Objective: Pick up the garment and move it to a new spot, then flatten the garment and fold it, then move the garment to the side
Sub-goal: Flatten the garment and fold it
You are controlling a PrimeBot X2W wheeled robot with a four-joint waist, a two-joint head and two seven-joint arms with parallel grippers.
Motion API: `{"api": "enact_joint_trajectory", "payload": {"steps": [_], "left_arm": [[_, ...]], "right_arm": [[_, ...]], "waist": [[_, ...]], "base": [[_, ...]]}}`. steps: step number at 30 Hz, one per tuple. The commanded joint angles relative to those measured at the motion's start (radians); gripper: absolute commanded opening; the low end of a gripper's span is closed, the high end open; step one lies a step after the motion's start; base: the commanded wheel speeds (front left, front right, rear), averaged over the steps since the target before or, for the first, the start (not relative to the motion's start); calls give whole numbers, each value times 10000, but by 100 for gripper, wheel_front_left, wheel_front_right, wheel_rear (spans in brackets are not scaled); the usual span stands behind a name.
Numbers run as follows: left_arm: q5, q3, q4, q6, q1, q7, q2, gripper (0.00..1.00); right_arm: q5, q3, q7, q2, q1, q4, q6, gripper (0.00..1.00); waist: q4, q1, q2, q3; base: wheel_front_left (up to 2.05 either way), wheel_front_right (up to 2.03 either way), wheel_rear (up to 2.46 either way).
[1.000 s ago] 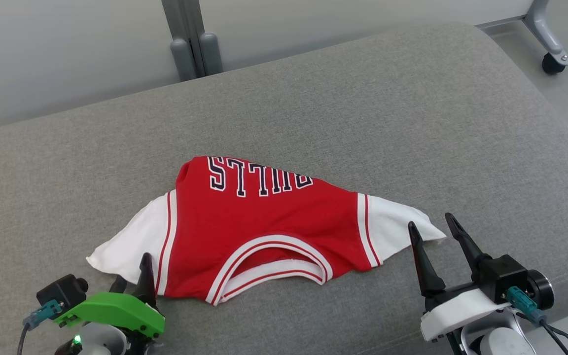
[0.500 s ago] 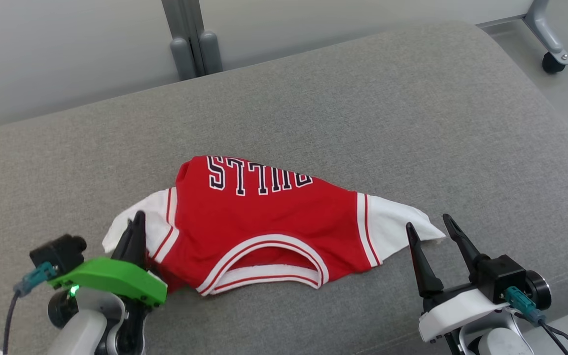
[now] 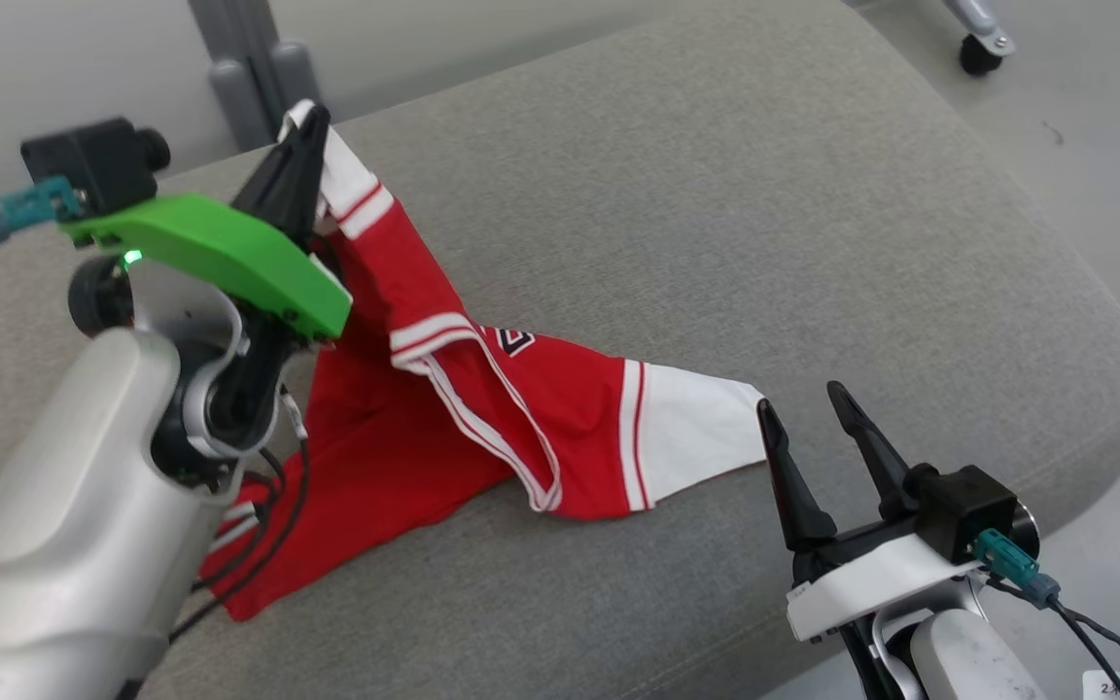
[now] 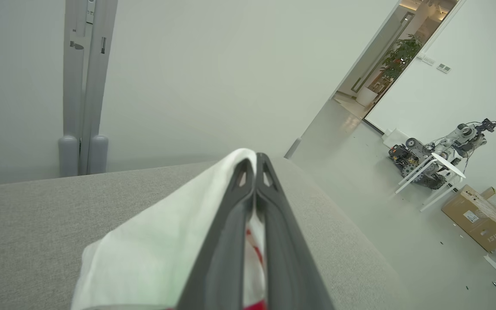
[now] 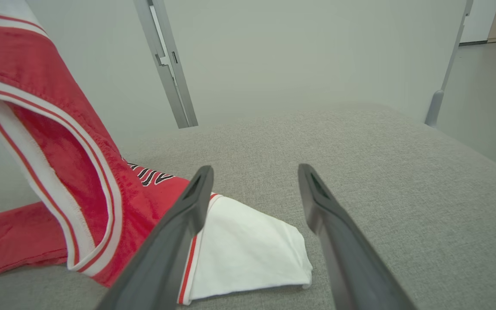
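Note:
A red jersey with white sleeves and striped trim hangs stretched from my left gripper, which is shut on its white left sleeve and raised above the grey cushion. In the left wrist view the fingers pinch the white sleeve. The jersey's lower part and its other white sleeve still lie on the cushion. My right gripper stands open just right of that sleeve, fingertips near its edge; in the right wrist view the sleeve lies between and left of the fingers.
The grey cushion's rounded front edge runs at the right, with floor beyond. A grey post stands behind the cushion. A caster wheel sits on the floor at top right. Another robot and a cardboard box stand far off.
My left gripper closed on the left sleeve and lifted it up and back, pulling part of the jersey off the cushion. The head camera has shifted. The right gripper stays open beside the right sleeve.

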Motion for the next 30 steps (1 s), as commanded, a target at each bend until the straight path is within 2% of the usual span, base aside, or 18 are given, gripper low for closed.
{"api": "enact_joint_trajectory", "payload": {"steps": [1, 3, 7, 13, 14, 16, 22, 24, 30], "left_arm": [[207, 14, 379, 89, -569, 127, 68, 0], [124, 69, 976, 133, -1073, 284, -57, 0], [758, 8, 2590, 141, -2224, 219, 180, 0], [1500, -75, 4672, 26, -3543, -1053, -242, 0], [1542, -69, 4943, -45, -3671, -1258, -347, 9], [1597, -181, 5554, -242, -3805, -1477, -544, 100], [1457, -267, 6477, -1019, -3185, -2035, -610, 100], [1676, -526, 6476, -1244, -3000, -2169, -651, 100], [1395, -534, 5684, -1421, -1414, -3048, -901, 100]], "right_arm": [[171, 92, -31, -3, -145, -43, -14, 100], [352, 124, -31, -1, -101, -64, -14, 100], [631, 305, -31, 2, 47, -63, -14, 100], [777, 23, -31, 9, 277, -265, -14, 100], [767, -7, -31, 0, 294, -269, -14, 100], [685, -59, -31, -3, 293, -242, -14, 100], [251, 54, -31, -1, 223, 14, -14, 100], [105, -87, -31, -23, 287, 73, -14, 100], [-349, -465, -31, -17, 564, 131, -14, 100]], "waist": [[-1091, 0, 0, 689], [-1427, 0, 0, 873], [-2169, 0, 0, 1217], [-2254, 0, 0, 1486], [-2253, 0, 0, 1485], [-2240, 0, 0, 1434], [-2097, 0, 0, 836], [-1798, 0, 0, 590], [-740, 0, 0, -184]], "base": [[0, 0, 0], [0, 0, 0], [0, 0, 0], [0, 0, 0], [0, 0, 0], [0, 0, 0], [0, 0, 0], [0, 0, 0], [0, 0, 0]]}}
